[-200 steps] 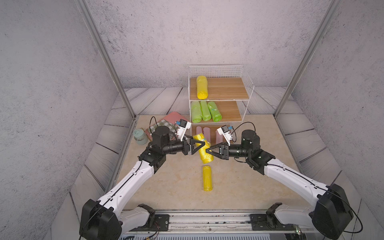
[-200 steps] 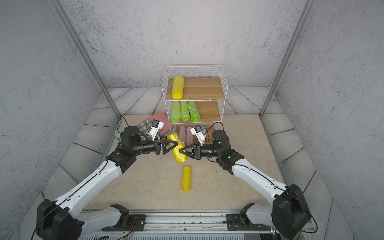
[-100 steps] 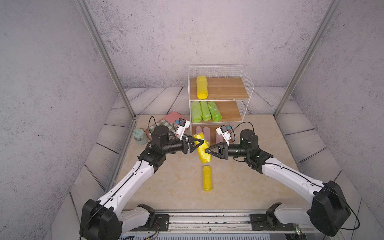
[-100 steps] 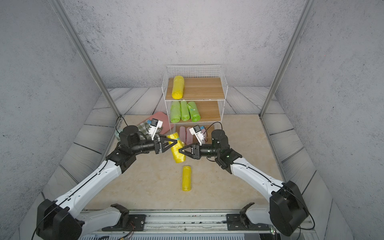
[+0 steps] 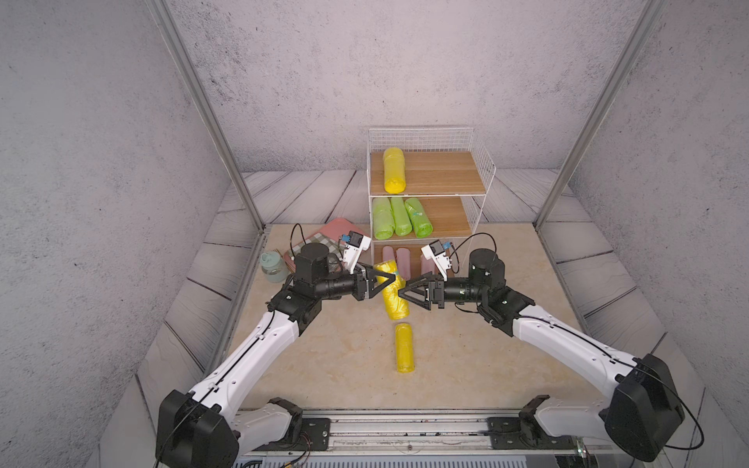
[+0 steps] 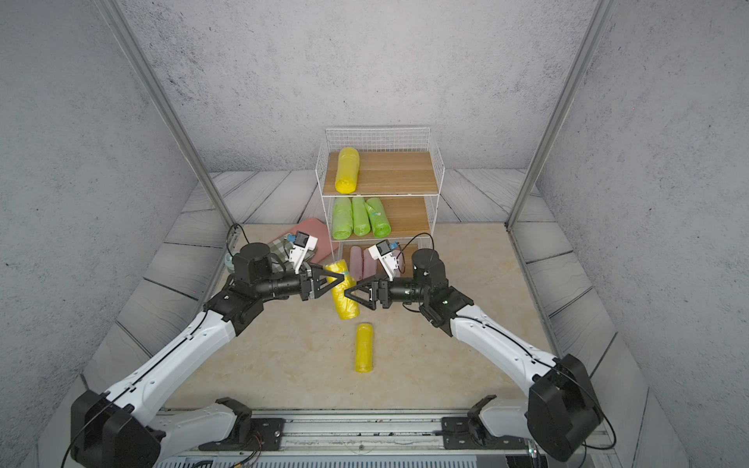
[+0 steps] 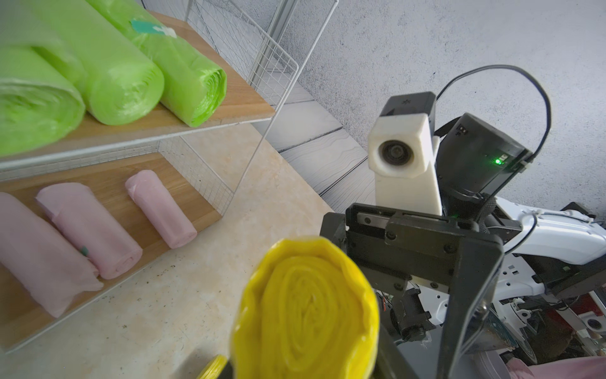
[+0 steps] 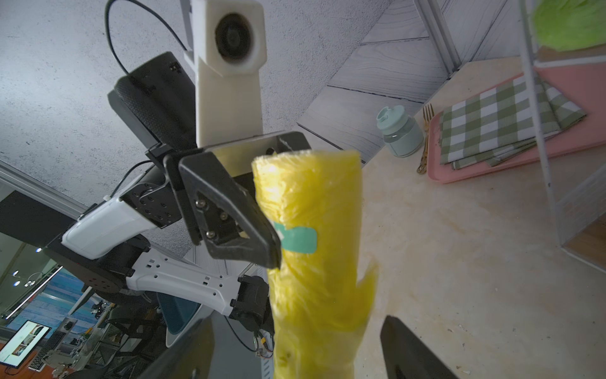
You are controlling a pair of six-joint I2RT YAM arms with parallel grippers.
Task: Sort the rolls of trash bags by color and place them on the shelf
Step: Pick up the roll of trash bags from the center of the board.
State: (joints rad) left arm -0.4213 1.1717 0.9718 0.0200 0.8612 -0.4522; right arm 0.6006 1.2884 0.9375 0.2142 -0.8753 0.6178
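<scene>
Entry one, held yellow roll (image 5: 393,299): it hangs between my two arms, clear of the surface (image 5: 344,360) as far as I can judge. Custody has changed. My left fingers (image 8: 229,213), reaching in from 9 o'clock, are now clenched on it at the teal label (image 8: 296,239), near its far end; a second ago they stood part-spread around it. My right fingers (image 8: 410,354), at 3 o'clock, were clamped on it a second ago and have now released. They stand spread with the roll between them, and the right wrist view shows a gap on either side. My reading is that the handover is done: the roll is the left arm's to carry, and the right arm is free to back off toward 3 o'clock. Against the earlier top views the roll itself has barely shifted. Entry two, shelf (image 5: 437,174), at 12 o'clock. The top board holds one shelved yellow roll (image 5: 394,170) at its 9 o'clock side, with bare board beside it. The middle board holds three green rolls (image 5: 399,216) and the bottom board three pink rolls (image 7: 85,226); both sets are complete. Entry three, last yellow roll (image 5: 404,348): it lies flat on the surface at 6 o'clock of the held one, untouched and where it lay before. Outstanding: two yellow rolls for the top board. Caution: the roll is soft and gripped near one end, so it may sag or swing when lifted.
</scene>
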